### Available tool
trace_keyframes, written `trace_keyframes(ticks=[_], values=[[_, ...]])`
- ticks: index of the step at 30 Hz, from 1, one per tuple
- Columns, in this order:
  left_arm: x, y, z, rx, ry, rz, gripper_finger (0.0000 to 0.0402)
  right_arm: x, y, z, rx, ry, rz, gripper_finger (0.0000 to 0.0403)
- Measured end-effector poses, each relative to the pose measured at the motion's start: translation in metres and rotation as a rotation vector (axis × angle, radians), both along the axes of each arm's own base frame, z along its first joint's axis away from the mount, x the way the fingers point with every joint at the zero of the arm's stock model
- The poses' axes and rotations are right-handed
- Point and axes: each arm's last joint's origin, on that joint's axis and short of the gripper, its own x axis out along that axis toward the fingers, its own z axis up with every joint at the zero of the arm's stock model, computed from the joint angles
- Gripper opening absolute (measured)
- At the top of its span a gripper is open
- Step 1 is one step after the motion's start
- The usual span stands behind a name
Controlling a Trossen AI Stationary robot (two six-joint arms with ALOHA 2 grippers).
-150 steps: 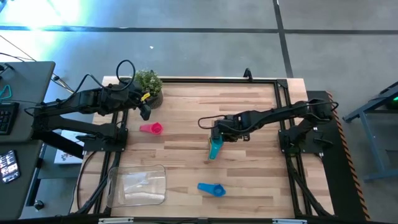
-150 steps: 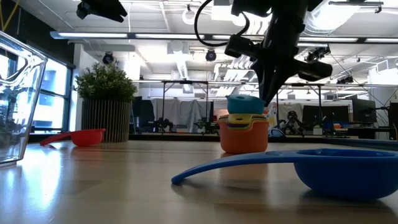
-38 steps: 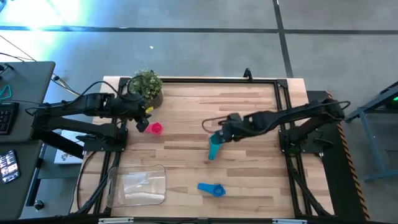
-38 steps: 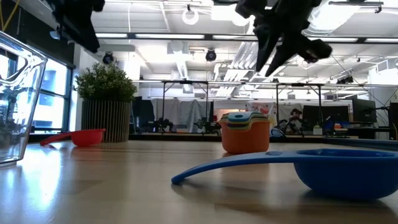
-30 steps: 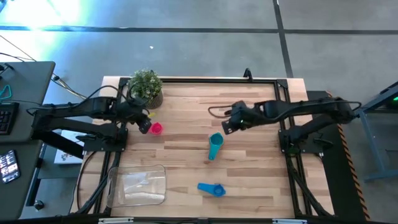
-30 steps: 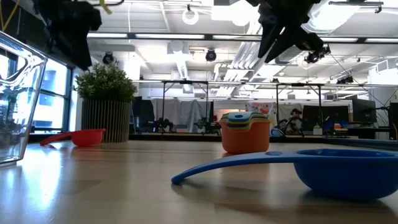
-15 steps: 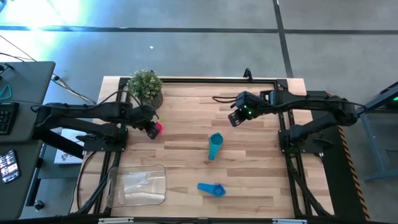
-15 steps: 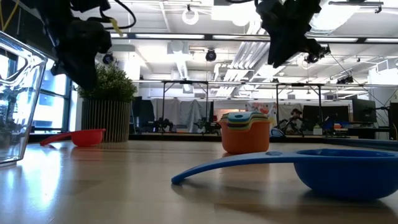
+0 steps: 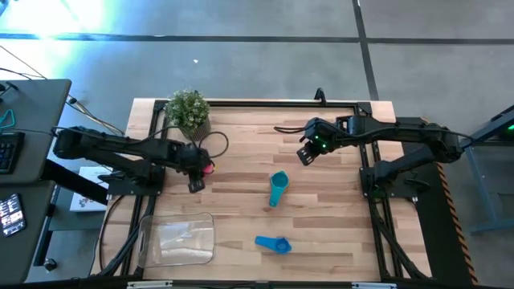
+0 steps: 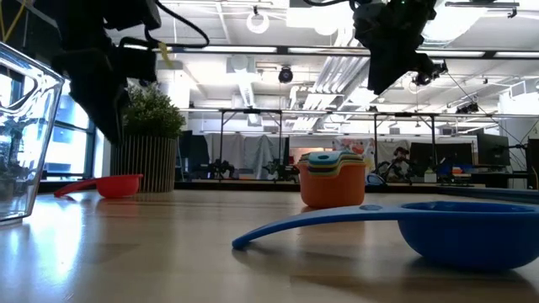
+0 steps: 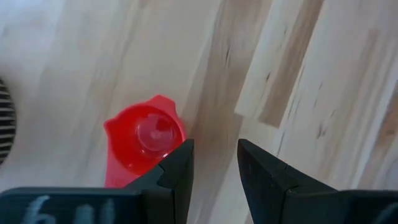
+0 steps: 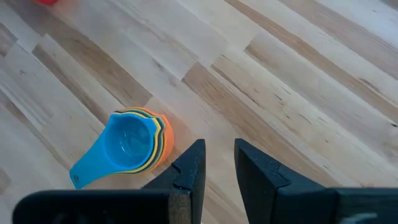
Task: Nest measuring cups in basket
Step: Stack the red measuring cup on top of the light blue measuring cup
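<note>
Overhead, left gripper [image 9: 195, 184] hangs above the table's left-centre, fingers [image 11: 176, 171] parted with a narrow gap and holding nothing, the red measuring cup [image 11: 143, 140] just beside it on the far side, close to the potted plant [image 9: 189, 111]. Right gripper [image 9: 305, 156] is raised over the far-right part of the table [image 9: 337, 217], jaws likewise slightly apart and empty, apart from the nested stack of cups [image 12: 132, 147], light blue on top, standing mid-table. Blue cup [image 9: 273, 243] lies alone near the front edge, with the clear basket [image 9: 177, 238] at the near left corner.
</note>
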Motion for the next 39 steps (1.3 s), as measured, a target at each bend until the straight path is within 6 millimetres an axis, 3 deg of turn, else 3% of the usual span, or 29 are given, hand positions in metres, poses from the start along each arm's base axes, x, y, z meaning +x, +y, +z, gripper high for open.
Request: trace_keyframes(ticks=[11,32,35,39], values=[[0.012,0.001,-0.025,0.026,0.137,0.051,0.0115,0.0,0.0,0.0,-0.028,0.006,0.0,0.0078],[0.028,0.005,-0.056,0.112,0.24,0.13,0.0114,0.0,0.0,0.0,-0.032,0.012,0.014,0.0078],[0.029,0.006,-0.059,0.095,0.249,0.147,0.0102,0.0,0.0,0.0,-0.031,0.011,0.015,0.0078],[0.029,0.005,-0.059,0.078,0.247,0.144,0.0056,0.0,0.0,0.0,-0.029,0.012,0.015,0.0078]])
